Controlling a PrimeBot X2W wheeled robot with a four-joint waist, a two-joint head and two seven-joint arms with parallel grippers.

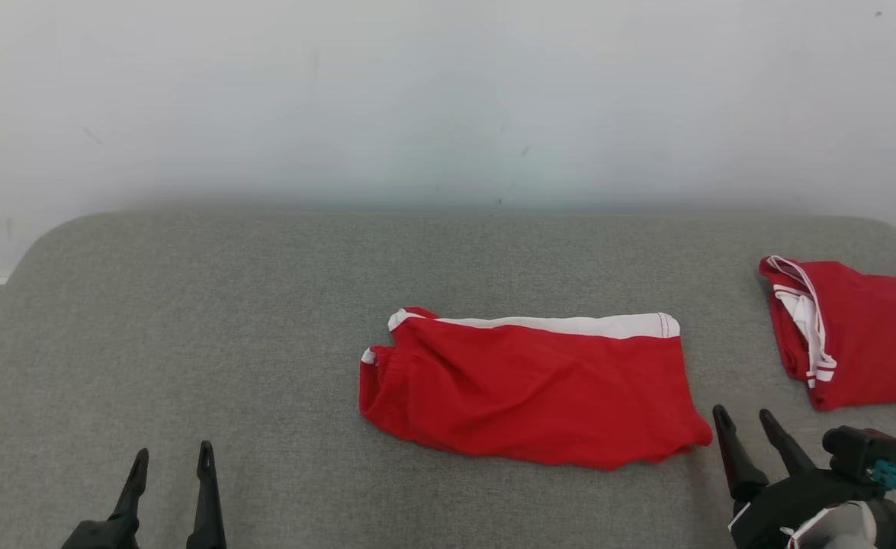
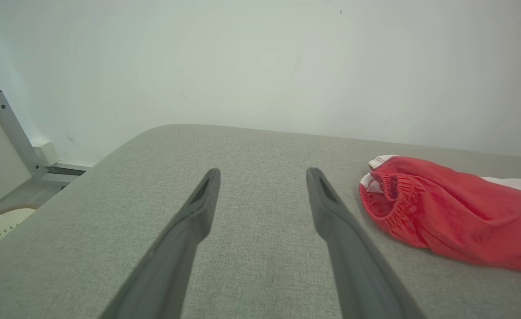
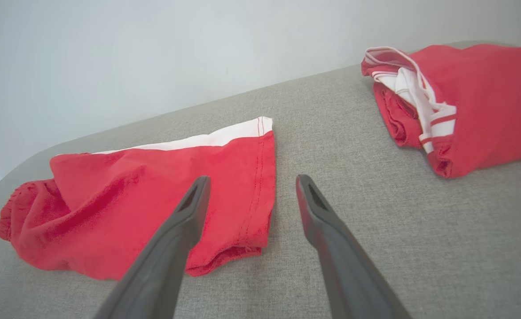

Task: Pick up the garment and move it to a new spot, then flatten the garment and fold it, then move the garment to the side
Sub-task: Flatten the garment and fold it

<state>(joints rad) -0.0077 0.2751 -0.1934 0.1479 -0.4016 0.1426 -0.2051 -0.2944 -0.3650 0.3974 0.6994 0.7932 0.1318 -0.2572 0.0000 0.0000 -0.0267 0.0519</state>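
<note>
At frame centre your red garment (image 1: 531,389) lies rumpled; flattening, folding and shifting it aside remain. Your left gripper (image 1: 173,451) at lower left and right gripper (image 1: 742,412) at lower right both gape, holding nothing.

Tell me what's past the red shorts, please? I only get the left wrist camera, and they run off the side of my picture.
Observer: A second red garment, folded, with white trim, lies farther right on the grey padded surface, apart from the red shorts.
Operator: Where's my other gripper?
Observer: The right gripper sits just off the shorts' right front corner, jaws open, holding nothing.
Operator: What does the shorts' other end look like?
Observer: It is a stitched leg hem, lying fairly flat.
</note>
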